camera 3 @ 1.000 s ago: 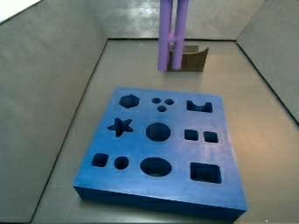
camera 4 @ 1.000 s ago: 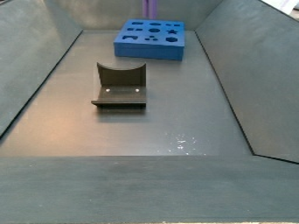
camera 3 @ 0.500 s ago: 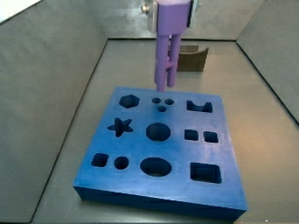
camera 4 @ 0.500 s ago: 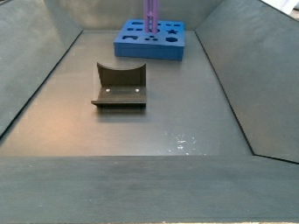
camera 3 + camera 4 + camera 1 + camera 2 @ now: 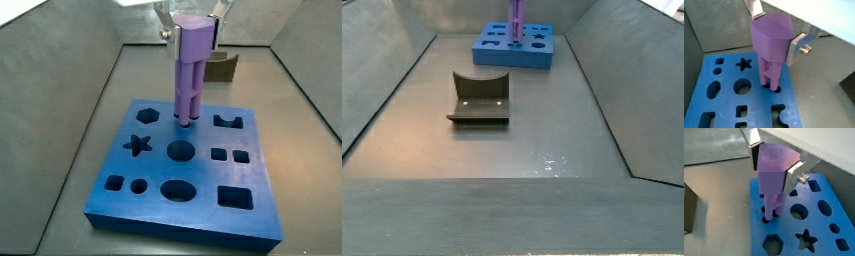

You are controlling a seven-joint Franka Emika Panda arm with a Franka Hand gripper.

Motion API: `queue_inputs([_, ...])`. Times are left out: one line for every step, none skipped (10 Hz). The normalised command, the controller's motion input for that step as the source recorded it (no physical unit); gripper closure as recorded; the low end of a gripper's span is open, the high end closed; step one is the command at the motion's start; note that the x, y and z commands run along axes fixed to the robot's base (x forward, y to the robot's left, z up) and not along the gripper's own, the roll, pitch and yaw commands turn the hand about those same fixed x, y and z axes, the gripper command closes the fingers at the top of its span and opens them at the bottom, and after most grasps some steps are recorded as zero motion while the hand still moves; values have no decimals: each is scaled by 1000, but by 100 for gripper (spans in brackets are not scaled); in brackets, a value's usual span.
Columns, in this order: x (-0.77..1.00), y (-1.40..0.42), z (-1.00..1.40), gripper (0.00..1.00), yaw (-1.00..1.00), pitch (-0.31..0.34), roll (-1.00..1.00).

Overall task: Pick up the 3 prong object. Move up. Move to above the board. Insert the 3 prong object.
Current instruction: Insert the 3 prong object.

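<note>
My gripper [image 5: 195,20] is shut on the hexagonal top of the 3 prong object [image 5: 189,70], a tall purple peg held upright. Both wrist views show the silver fingers clamping its top, the gripper [image 5: 774,31] and the peg [image 5: 769,52] in one, the gripper [image 5: 774,162] and the peg [image 5: 771,185] in the other. The peg stands over the blue board [image 5: 147,170], and its prong tips reach the small round holes near the board's far edge. The board shows in both wrist views [image 5: 727,75] [image 5: 784,225]. In a side view the peg [image 5: 517,20] rises from the board [image 5: 509,57]; the gripper is out of that frame.
The dark fixture [image 5: 480,98] [image 5: 222,66] stands on the grey floor mid-bin, apart from the board. It also shows behind the board and at a wrist view's edge [image 5: 689,213]. Grey sloping walls enclose the bin.
My gripper has come down with the purple peg. The prongs moved from high above the board's far edge to the small round holes.
</note>
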Motion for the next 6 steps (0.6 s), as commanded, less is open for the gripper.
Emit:
queue_inputs([0, 0, -220, 100, 340, 113, 246])
queue_inputs([0, 0, -151, 100, 306, 163, 256])
queue_inputs([0, 0, -166, 100, 191, 86, 173])
queue_inputs([0, 0, -163, 100, 203, 81, 134])
queue_inputs([6, 0, -151, 100, 186, 99, 136])
queue_inputs([57, 0, -126, 100, 134, 90, 101])
